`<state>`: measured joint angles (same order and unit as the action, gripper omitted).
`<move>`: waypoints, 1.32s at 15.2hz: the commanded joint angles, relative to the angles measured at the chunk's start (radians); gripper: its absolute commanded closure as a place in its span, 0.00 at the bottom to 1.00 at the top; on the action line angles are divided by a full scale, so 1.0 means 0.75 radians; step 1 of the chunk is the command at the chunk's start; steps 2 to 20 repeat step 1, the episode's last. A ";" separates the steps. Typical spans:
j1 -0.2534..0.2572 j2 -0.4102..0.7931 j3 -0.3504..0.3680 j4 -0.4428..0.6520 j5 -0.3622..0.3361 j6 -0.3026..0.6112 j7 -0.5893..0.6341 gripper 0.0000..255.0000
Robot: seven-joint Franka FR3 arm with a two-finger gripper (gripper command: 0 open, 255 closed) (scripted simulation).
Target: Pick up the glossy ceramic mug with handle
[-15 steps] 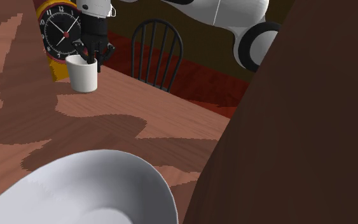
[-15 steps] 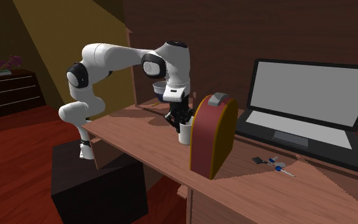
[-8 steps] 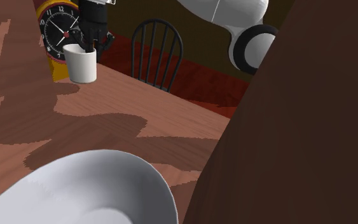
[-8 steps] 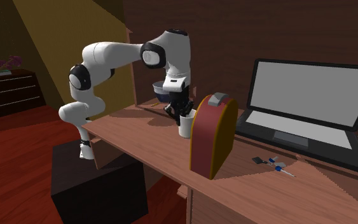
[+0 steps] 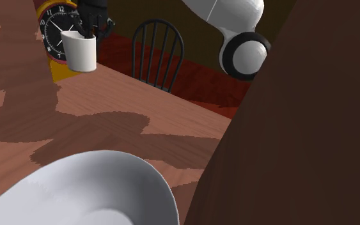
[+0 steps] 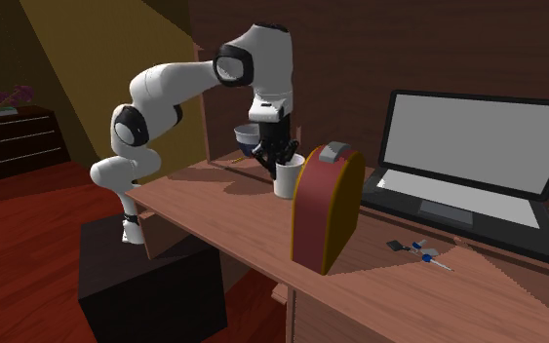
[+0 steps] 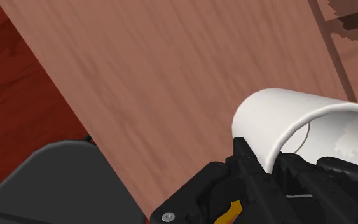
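Since the black pincer clasps the plain white glossy mug by the rim wall between its fingers, it may swivel, being stiff, slick and breakable.

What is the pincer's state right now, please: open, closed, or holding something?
The pincer is closed on the white mug, clasping its wall at the rim.
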<state>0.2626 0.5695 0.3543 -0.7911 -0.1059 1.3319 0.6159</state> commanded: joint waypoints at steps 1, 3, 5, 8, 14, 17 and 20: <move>0.006 0.012 -0.001 0.032 -0.003 -0.020 0.000 1.00; 0.006 0.012 -0.001 0.032 -0.003 -0.020 0.000 1.00; 0.006 0.012 -0.001 0.032 -0.003 -0.020 0.000 1.00; 0.006 0.012 -0.001 0.032 -0.003 -0.020 0.000 1.00; 0.006 0.012 -0.001 0.032 -0.003 -0.020 0.000 1.00; 0.006 0.012 -0.001 0.032 -0.003 -0.020 0.000 1.00; 0.006 0.012 -0.001 0.032 -0.003 -0.020 0.000 1.00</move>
